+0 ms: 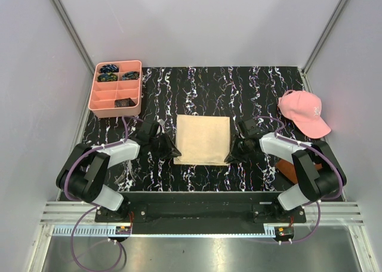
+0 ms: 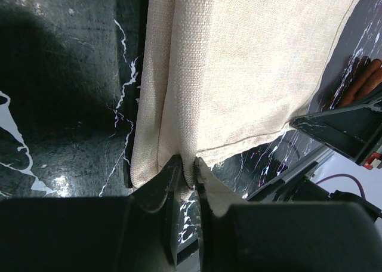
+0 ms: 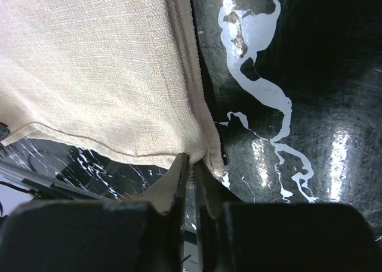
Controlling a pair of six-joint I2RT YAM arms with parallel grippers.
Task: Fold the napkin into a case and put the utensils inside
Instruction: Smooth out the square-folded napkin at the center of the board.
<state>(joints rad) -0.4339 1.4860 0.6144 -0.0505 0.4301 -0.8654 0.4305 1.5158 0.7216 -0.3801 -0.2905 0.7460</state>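
left fingers (image 2: 156,187) and right fingers (image 3: 171,187) clamp tight on napkin (image 1: 203,139) corners.

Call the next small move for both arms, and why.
Probably lift both pinched corners a little and carry them together toward the far edge, starting a fold. The left gripper and right gripper are each shut on a near corner of the napkin, which otherwise lies flat.
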